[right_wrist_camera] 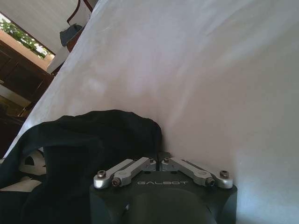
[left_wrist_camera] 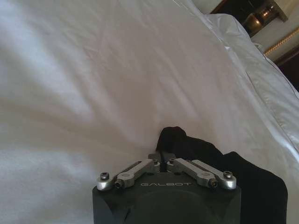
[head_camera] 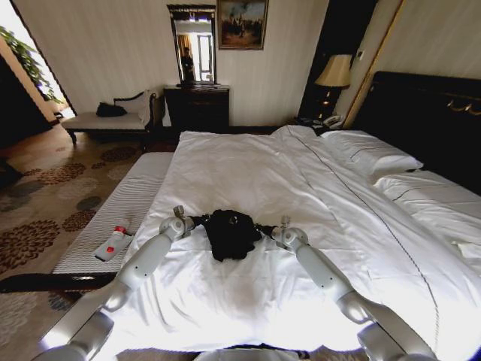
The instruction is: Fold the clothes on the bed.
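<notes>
From the head view, the black T-shirt (head_camera: 231, 234) lies bunched in a small heap on the white bed (head_camera: 248, 173), near the foot end, in the middle. The left tool (head_camera: 201, 220) is at the left side of the heap and the right tool (head_camera: 264, 229) is at the right side. Both touch the cloth. The two silver arms reach in from the bottom of the picture. To the left of the bed is a grey striped bench (head_camera: 124, 214), and a small white bottle with a red cap (head_camera: 113, 243) lies on it. White pillows (head_camera: 368, 154) rest at the far right by the dark headboard (head_camera: 425, 116). A lamp (head_camera: 334, 73) stands in the corner, and a dark dresser (head_camera: 197, 107) with a mirror (head_camera: 192, 43) is at the back wall.

From the left wrist view, the left tool (left_wrist_camera: 162, 157) is shut tight, with a bit of the black T-shirt (left_wrist_camera: 224, 172) pinched in its tip. The rest of the shirt lies on the white sheet (left_wrist_camera: 117, 79) beside the tool.

From the right wrist view, the right tool (right_wrist_camera: 160, 156) is also closed at the edge of the black T-shirt (right_wrist_camera: 93, 140), and it seems to pinch the cloth. The shirt makes a dark lump right beside it on the white sheet (right_wrist_camera: 201, 70).
</notes>
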Controlling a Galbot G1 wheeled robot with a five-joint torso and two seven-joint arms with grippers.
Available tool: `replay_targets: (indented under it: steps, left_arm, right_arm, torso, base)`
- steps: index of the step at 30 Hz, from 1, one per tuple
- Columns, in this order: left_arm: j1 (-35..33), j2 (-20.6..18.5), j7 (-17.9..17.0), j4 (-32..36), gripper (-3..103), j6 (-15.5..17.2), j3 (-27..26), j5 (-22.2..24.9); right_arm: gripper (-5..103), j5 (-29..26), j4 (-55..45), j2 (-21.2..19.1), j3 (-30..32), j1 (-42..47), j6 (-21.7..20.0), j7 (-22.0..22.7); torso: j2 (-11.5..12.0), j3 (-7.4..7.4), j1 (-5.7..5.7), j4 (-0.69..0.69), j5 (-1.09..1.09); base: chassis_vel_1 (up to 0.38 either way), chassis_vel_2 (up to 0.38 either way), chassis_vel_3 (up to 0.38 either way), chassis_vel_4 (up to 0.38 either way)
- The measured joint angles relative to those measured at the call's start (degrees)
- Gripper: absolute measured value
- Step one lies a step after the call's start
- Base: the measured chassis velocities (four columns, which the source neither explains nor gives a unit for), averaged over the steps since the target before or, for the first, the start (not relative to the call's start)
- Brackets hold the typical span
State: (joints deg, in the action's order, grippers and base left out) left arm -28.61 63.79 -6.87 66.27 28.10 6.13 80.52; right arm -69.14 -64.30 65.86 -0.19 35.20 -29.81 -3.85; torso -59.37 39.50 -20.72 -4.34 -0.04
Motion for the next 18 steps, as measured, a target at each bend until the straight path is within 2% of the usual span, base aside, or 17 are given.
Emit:
replay_targets:
  steps: [10,18]
  left_arm:
    - [-0.3,-0.3,-0.1,0.7,1,-0.3,0.0,-0.1]
    - [0.5,-1.7,-0.9,4.7,1,-1.2,-0.5,0.3]
  right_arm:
    - [0,-0.1,-0.6,-0.5,0.3,0.4,0.0,-0.1]
    - [0,-2.0,-4.1,-3.3,1.4,0.8,-0.1,0.9]
  torso:
    - [0.0,0.0,0.0,0.02,0.01]
    - [0.0,0.01,0.0,-0.01,0.01]
  base:
    - [0.0,0.0,0.0,0.0]
    - [0.0,0.0,0.0,0.0]
